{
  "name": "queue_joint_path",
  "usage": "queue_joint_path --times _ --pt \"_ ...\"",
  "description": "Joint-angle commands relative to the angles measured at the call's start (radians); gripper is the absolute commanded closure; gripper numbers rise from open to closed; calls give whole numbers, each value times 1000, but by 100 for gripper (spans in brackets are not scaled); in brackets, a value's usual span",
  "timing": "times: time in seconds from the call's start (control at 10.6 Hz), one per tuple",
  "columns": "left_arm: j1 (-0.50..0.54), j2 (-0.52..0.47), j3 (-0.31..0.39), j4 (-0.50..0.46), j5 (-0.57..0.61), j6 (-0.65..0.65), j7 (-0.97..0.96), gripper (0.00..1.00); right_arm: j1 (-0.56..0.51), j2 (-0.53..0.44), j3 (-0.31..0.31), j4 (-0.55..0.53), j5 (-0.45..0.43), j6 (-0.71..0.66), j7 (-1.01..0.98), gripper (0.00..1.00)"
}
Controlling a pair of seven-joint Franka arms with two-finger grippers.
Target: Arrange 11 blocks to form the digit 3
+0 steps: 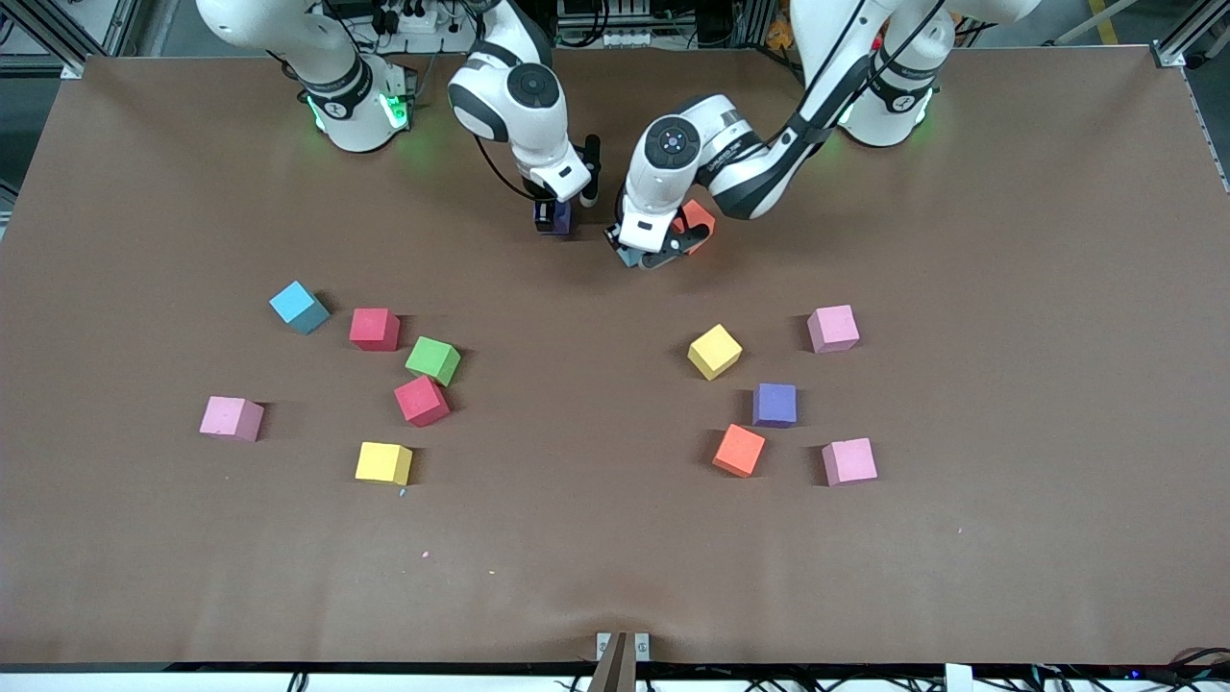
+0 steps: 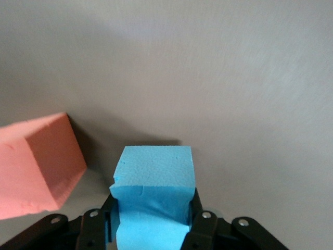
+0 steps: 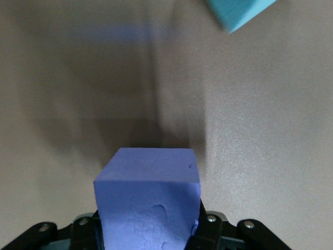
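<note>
L arm reaches in from its base, wrist bent down; left gripper (image 1: 642,256) low at the table, fingers (image 2: 200,221) clamped on a light blue block (image 2: 153,179). R arm likewise angled down; right gripper (image 1: 554,217) clamped on a purple block (image 3: 148,195).

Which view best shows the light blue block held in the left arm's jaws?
The left wrist view: the light blue block fills the lower middle, clamped between the left gripper jaws, beside an orange block. The front view shows only a sliver of it under the arm. The right wrist view catches just one corner.
</note>
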Motion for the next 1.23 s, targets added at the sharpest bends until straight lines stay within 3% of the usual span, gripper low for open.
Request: queue_joint_path --times 0.0,0.09,0.47,0.75,0.85,1.13 --pt "56 -88 -1 16 24 -91 3 100 -16 0 1 -3 -13 7 40 27" --pt "88 -102 -4 34 24 -123 3 100 -16 -3 2 -3 -13 6 45 0" --pt "185 -168 -4 97 24 -229 4 100 -16 -109 2 -3 -13 -72 46 0" --pt "190 -179 -5 95 10 -257 -34 100 -60 -213 -4 10 -13 -178 41 0" --pt "181 -176 -10 88 10 -283 -48 100 -114 -218 -4 20 -13 -184 45 0" --pt "170 -99 -137 93 5 -280 -57 100 -304 -195 -4 39 -4 -166 57 0"
